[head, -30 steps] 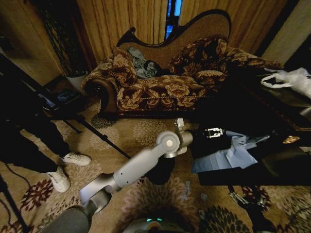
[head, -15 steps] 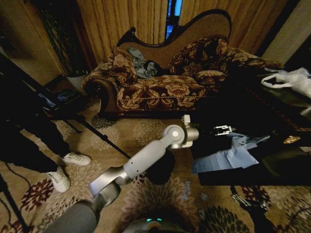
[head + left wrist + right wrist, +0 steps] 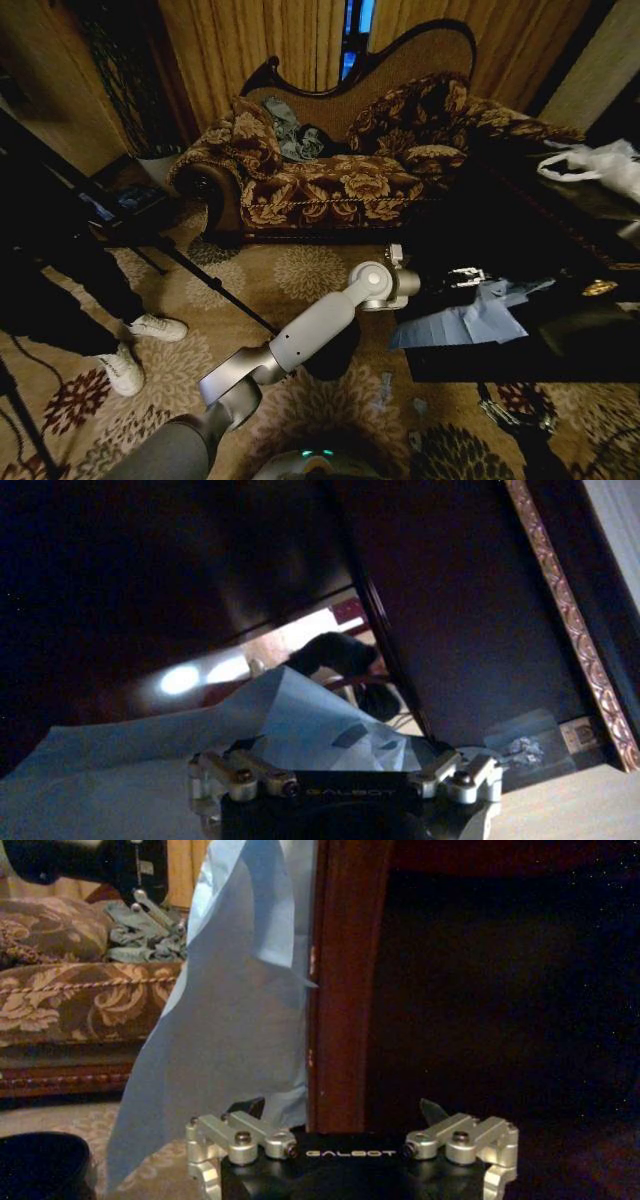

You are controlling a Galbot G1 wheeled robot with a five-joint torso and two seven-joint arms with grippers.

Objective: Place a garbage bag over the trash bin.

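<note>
The pale blue garbage bag (image 3: 478, 322) lies crumpled on the black low table (image 3: 560, 345), with one flap hanging over the table's left edge (image 3: 215, 1035). My left gripper (image 3: 468, 273) is stretched out over the table just behind the bag, open, with the film (image 3: 270, 731) right in front of it. On the carpet under my left forearm stands the black round trash bin (image 3: 330, 352), whose rim also shows in the right wrist view (image 3: 40, 1162). My right gripper (image 3: 505, 408) hangs low beside the table's front edge, open and holding nothing.
A patterned sofa (image 3: 340, 180) stands behind the table. A white plastic bag (image 3: 600, 165) lies on the table's far right. A person's legs and white shoes (image 3: 140, 345) and tripod legs (image 3: 200, 275) are on the carpet to the left.
My left arm has reached farther right, carrying its gripper a little way over the table, just behind the garbage bag. The bag, the bin and the right arm have stayed put.
</note>
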